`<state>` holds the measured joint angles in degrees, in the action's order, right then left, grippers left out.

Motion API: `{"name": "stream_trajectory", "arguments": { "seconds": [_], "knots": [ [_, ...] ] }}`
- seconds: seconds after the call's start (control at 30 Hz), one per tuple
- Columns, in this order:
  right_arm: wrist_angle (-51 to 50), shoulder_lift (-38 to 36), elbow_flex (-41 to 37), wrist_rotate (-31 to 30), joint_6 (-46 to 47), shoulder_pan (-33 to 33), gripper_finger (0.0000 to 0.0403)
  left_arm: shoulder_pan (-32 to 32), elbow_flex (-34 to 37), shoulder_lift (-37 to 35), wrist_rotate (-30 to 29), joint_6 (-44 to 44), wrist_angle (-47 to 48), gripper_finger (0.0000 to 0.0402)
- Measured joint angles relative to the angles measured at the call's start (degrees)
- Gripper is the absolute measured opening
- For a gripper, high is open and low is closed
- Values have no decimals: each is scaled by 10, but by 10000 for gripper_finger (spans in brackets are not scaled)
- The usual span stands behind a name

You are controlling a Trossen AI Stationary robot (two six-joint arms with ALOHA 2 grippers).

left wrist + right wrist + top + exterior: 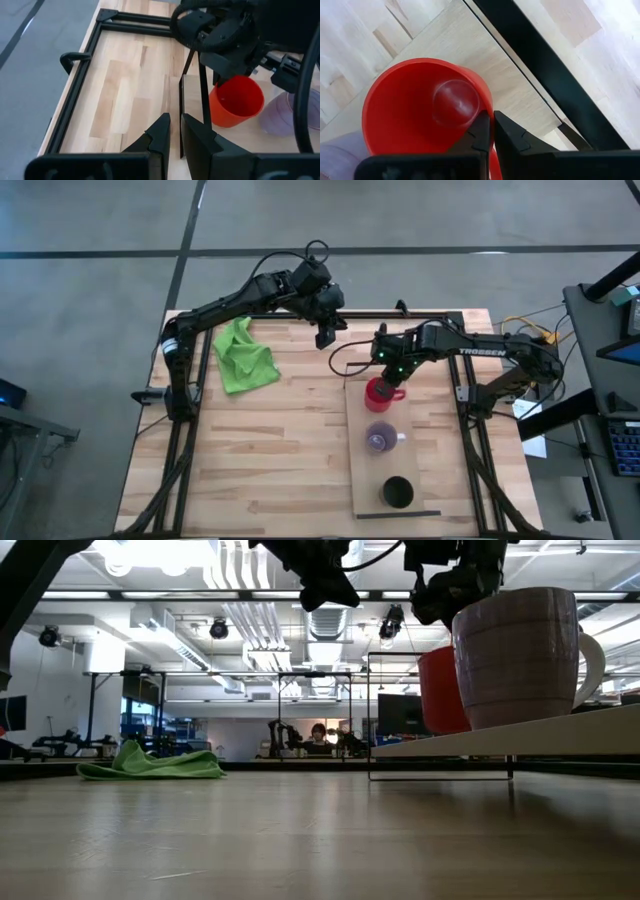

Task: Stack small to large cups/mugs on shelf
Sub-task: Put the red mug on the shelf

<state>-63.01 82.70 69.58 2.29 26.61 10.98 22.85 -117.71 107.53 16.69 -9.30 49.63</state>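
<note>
The light wood shelf (372, 470) lies on the table's right half, with a black wire frame at its near end (397, 514). On it stand, from far to near, a red cup (380, 393), a purple cup (380, 438) and a black cup (397, 492). My right gripper (493, 131) is at the red cup's far rim, shut on it. My left gripper (326, 337) hangs above the table just beyond the shelf's far left corner, shut and empty; it also shows in the left wrist view (175, 132). My right gripper pinches the red cup's rim (489, 114) on its far side, one finger inside the cup and one outside. The fingers come from above, slanting down from the far right. The cup is upright at the shelf's far end; I cannot tell whether its base is lifted.
A crumpled green cloth (243, 355) lies at the table's far left. The table's black frame rails run along the left edge (75, 100) and the far edge. Bare planks lie left of the shelf (270, 450).
</note>
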Motion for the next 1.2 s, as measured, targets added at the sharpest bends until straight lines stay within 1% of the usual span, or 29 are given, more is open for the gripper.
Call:
{"name": "stream_trajectory", "arguments": {
  "seconds": [0.3, 1.1, 1.2],
  "knots": [
    [38, 0, -22, 0, 4, 0, 9, 0, 0, 0, 0, 0, -3, 32],
    [38, 0, -36, 6, -7, 0, 9, 0, 0, 0, 0, 0, -12, 32],
    [37, 0, -36, 10, -6, 0, 16, 0, 0, 0, 0, 0, -12, 32]
  ]
}}
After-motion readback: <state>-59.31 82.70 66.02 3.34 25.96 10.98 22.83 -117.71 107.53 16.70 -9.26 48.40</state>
